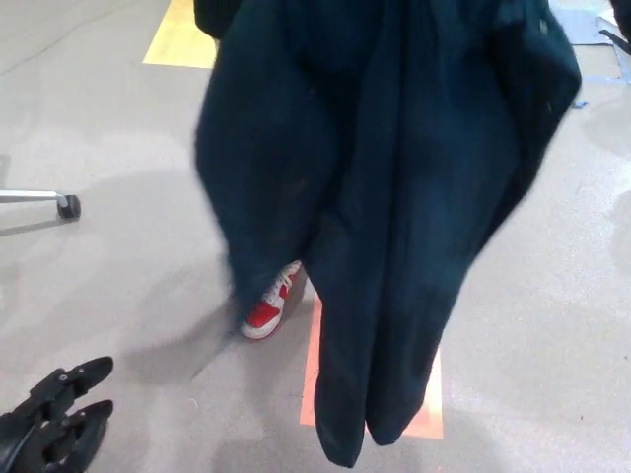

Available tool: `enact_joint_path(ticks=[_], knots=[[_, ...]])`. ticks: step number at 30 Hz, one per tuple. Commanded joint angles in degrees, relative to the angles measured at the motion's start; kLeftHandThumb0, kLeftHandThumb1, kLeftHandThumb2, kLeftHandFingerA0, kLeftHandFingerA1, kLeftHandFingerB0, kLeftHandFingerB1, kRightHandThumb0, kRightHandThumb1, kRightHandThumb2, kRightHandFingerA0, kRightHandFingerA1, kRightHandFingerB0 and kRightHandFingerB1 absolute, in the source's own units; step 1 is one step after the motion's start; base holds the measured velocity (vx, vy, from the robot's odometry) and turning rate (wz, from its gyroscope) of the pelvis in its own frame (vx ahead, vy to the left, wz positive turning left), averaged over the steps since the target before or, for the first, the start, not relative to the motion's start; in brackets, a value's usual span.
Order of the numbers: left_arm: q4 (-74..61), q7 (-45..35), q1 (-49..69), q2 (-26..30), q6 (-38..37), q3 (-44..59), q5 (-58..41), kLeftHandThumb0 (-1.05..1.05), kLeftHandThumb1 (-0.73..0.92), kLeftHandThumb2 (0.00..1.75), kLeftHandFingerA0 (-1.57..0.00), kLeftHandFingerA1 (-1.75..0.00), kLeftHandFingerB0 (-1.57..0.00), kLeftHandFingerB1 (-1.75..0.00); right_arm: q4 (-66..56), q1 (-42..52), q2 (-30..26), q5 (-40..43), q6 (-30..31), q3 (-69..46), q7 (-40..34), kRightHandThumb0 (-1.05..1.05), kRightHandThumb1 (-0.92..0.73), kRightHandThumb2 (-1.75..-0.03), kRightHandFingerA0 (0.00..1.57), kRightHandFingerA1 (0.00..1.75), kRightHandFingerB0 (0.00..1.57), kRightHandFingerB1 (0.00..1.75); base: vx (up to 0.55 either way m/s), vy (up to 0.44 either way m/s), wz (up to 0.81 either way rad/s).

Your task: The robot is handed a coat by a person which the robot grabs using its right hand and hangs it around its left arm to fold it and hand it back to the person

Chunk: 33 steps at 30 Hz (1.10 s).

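One left hand [54, 424] is hovering nearest, low in the corner, its two visible fingers [84, 372] spread apart and gripping nothing. Beyond it, one dark coat [394, 197] is hanging from the top edge, its hem dangling over one orange square [310, 384] on the floor [128, 286]. One red shoe [271, 307] is peeking out just beside the coat. Farther off, one caster [67, 206] is standing at the left and one yellow patch [182, 39] is lying at the top.

Black robot hand [54, 419]; thick jointed fingers [84, 374].
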Motion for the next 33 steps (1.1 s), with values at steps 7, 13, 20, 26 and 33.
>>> enact_joint_path(ticks=[7, 13, 20, 26, 33], knots=[[-13.2, -9.6, 5.1, -2.8, 10.7, -1.3, -9.0, -0.89, 0.72, 0.82, -0.08, -0.29, -0.09, -0.29, 1.2, -6.4, 1.5, 0.8, -2.0, -2.0, -6.4, -0.38, -0.85, -0.69, 1.00, 1.49, 0.84, 1.23, 0.00, 0.000, 0.00], [-23.3, -11.4, 9.8, -4.4, 13.6, -4.4, -10.8, -0.79, 0.87, 0.67, -0.11, -0.28, -0.10, -0.26, 1.5, -6.2, 1.9, 0.7, -2.9, -2.2, -5.7, -0.38, -0.85, -0.65, 1.06, 1.02, 0.92, 0.82, 0.00, 0.000, 0.00], [-40.7, -14.5, 17.1, -2.8, 17.1, -12.4, -10.9, -0.86, 0.76, 0.87, -0.08, -0.26, -0.08, -0.26, 1.7, -4.5, 3.2, 0.2, -3.2, -1.5, -6.3, -0.33, -0.80, -0.68, 0.90, 1.51, 0.76, 1.17, 0.00, 0.000, 0.00], [-51.7, -13.0, 19.1, -4.2, 21.2, -20.2, -10.7, -0.86, 0.78, 1.10, -0.07, -0.23, -0.07, -0.24, 1.8, -4.8, 4.2, 0.2, -4.6, -1.3, -5.5, -0.33, -0.82, -0.64, 0.94, 1.33, 0.86, 0.84, 0.00, 0.000, 0.00], [-57.4, -11.2, 16.5, -4.1, 21.7, -27.3, -6.3, -0.86, 0.81, 1.13, -0.07, -0.26, -0.07, -0.23, 1.9, -5.3, 5.7, 2.0, -4.1, -2.7, -3.3, -0.40, -0.85, -0.65, 1.10, 0.96, 0.90, 0.87, 0.00, 0.000, 0.00]])
